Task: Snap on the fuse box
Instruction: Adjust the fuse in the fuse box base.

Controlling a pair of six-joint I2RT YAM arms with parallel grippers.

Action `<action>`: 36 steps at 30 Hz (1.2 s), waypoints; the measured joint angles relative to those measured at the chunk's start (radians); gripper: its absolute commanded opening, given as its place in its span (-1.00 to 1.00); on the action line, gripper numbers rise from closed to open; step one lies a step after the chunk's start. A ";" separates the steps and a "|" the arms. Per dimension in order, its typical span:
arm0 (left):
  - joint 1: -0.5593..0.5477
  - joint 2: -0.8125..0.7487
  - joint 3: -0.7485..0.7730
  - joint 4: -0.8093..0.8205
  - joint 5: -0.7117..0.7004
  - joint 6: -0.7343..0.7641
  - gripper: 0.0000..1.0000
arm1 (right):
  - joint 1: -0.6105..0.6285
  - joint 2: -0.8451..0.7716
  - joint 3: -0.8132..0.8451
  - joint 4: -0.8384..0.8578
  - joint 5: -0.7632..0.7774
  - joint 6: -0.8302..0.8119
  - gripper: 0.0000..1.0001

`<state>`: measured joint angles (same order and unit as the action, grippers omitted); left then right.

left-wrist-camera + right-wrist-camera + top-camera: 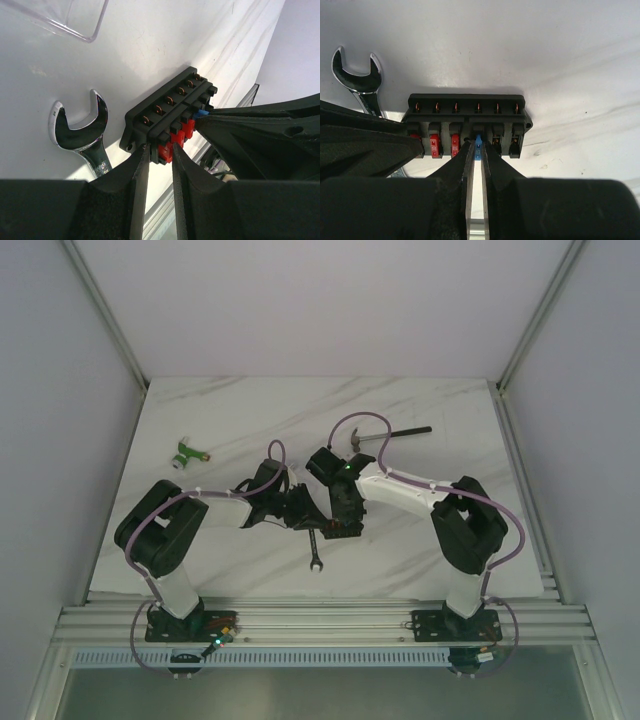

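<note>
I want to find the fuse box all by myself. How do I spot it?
Find the white marble table, then its middle, where the left hand and right hand meet. The fuse box lies right there, a small black block. Unlike the shiny wrench beside it, it has a row of red fuses and one blue.

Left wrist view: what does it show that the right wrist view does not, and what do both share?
Only the left wrist view: a corner of the clear cover, apart from the fuse box, and the left gripper pinching its red-fuse end. Only the right wrist view: the box's whole front and the right gripper closed around the blue fuse. Both: the box, its red fuses and the wrench.
</note>
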<state>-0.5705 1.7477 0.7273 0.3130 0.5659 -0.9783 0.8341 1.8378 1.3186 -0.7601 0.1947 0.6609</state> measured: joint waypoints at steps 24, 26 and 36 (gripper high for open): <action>0.001 0.001 0.000 0.000 0.004 0.000 -0.39 | 0.006 0.008 -0.011 0.023 0.001 -0.023 -1.00; 0.001 0.001 0.000 0.000 0.004 0.000 -0.39 | 0.005 0.008 -0.019 0.032 0.002 -0.023 -1.00; 0.002 0.001 0.000 0.002 0.008 0.000 -0.40 | -0.004 -0.022 -0.051 0.065 -0.001 -0.011 -0.88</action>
<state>-0.5686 1.7485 0.7273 0.3149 0.5739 -0.9787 0.8303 1.8160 1.2675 -0.6949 0.1940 0.6498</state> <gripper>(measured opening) 0.302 0.146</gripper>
